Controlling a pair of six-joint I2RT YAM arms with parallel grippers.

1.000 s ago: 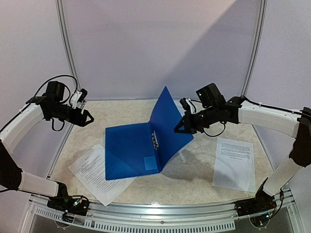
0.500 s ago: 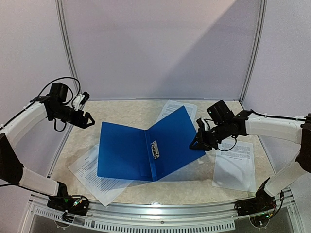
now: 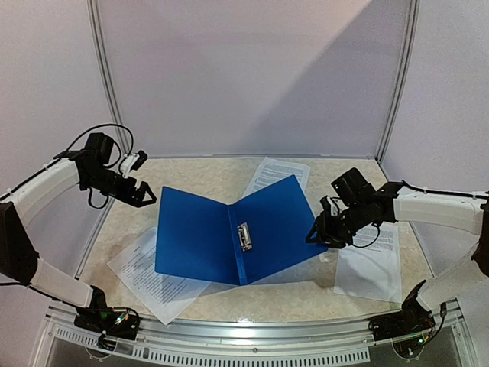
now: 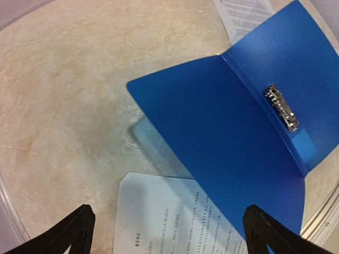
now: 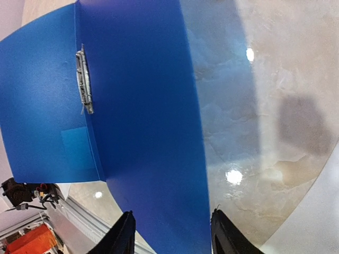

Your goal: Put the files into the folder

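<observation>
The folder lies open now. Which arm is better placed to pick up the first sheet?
Probably the right. The right claw is low at the folder's right edge, beside an uncovered sheet. The left claw hovers higher, and the sheet near it lies partly under the folder.

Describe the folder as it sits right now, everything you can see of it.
The folder is thin, glossy dark-blue plastic, lying open with its inside up on the table. A small metal clip sits by the spine, with a paler square patch near the spine's front end. Its left cover overlaps one printed sheet, and its far corner overlaps another. The right hand straddles its right edge with fingers apart; whether they touch it is unclear.
</observation>
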